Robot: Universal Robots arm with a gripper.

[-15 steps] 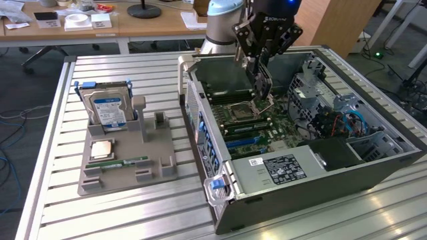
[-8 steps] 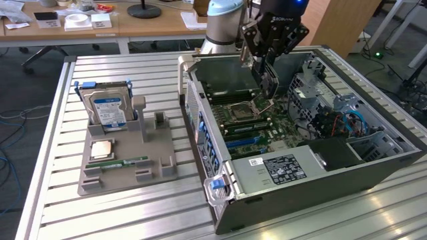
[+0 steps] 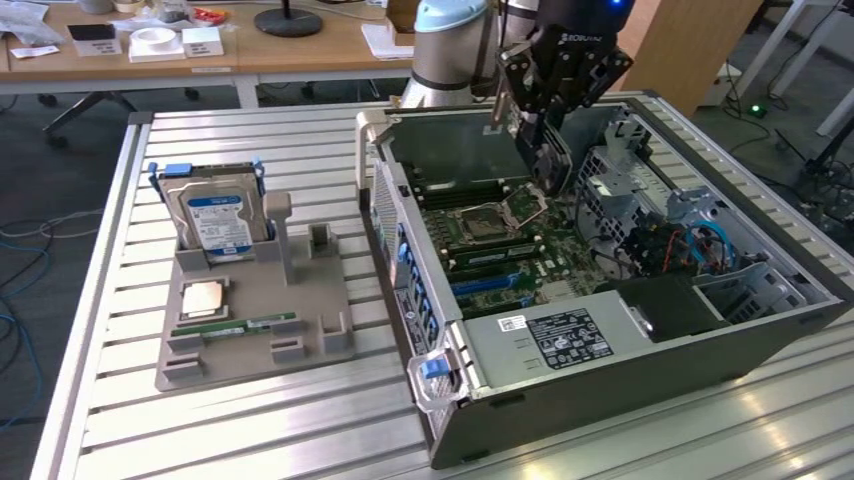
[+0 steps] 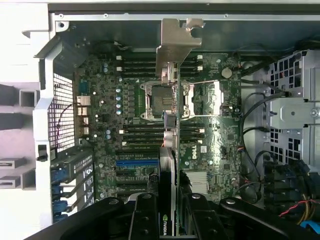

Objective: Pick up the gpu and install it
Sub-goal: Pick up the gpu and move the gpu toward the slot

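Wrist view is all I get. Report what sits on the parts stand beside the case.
Observer: A hard drive stands upright in the grey stand, at the exterior view's left of the case.
Operator: List anything lying flat on it.
Observer: A square processor chip and, nearer the camera, a narrow green memory stick.
Operator: Describe how the gpu hangs over the board.
Observer: The tool holds it edge-down, and the tool's body stands above the case's open side. Whether the card's lower edge touches the board I cannot tell.
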